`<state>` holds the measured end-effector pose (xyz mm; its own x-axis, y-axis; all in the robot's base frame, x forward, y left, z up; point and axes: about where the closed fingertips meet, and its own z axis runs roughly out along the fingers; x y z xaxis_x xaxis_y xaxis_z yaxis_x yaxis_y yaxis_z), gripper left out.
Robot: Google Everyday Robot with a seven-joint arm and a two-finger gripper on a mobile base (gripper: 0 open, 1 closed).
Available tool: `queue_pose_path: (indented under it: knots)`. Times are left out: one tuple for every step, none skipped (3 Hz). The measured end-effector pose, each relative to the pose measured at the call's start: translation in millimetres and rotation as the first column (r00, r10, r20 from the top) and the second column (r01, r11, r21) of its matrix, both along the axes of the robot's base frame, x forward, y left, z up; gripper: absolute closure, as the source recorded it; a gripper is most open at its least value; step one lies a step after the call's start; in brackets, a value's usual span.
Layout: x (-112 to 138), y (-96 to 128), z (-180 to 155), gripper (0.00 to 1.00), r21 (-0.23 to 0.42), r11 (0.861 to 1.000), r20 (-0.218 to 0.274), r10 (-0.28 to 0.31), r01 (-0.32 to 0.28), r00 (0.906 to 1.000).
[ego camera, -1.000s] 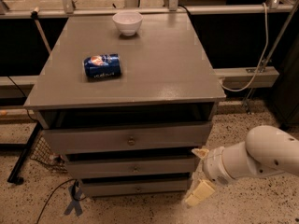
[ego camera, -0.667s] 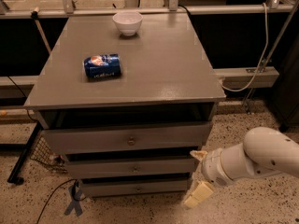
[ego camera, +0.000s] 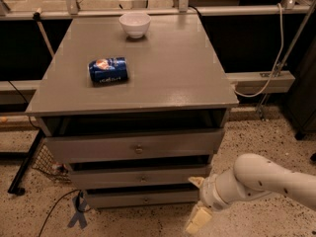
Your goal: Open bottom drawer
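arm: white, rounded robot arm [ego camera: 269, 179] enters low from the right, forearm sloping down-left | gripper: cream two-finger gripper [ego camera: 192, 205] just beside the right end of the grey wooden bottom drawer [ego camera: 123, 200], fingers spread apart, holding nothing | contact: possibly none | drawer: lowest of three, near the floor

— We see the table [ego camera: 163, 78] grey all over, and the bottom drawer [ego camera: 118, 200] the same grey with a pale metal knob [ego camera: 145, 199].
— We agree. The can [ego camera: 108, 70] is blue with white lettering and an orange patch; the bowl [ego camera: 135, 23] is white.
— At the lower right of the frame, the end effector [ego camera: 192, 204] is cream, on a white arm [ego camera: 266, 179] dotted with dark specks.
— And we see the floor [ego camera: 256, 132] as speckled beige.
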<state>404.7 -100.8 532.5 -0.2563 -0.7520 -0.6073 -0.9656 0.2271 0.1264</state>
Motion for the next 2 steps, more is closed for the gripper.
queue_pose_path:
  knots:
    - [5.5,10.6,-43.5,0.00,0.004,1.000,-0.002,0.018,-0.018,0.9998]
    - [5.7,21.4,-83.2,0.00,0.048,0.999,-0.023,0.021,-0.020,0.9995]
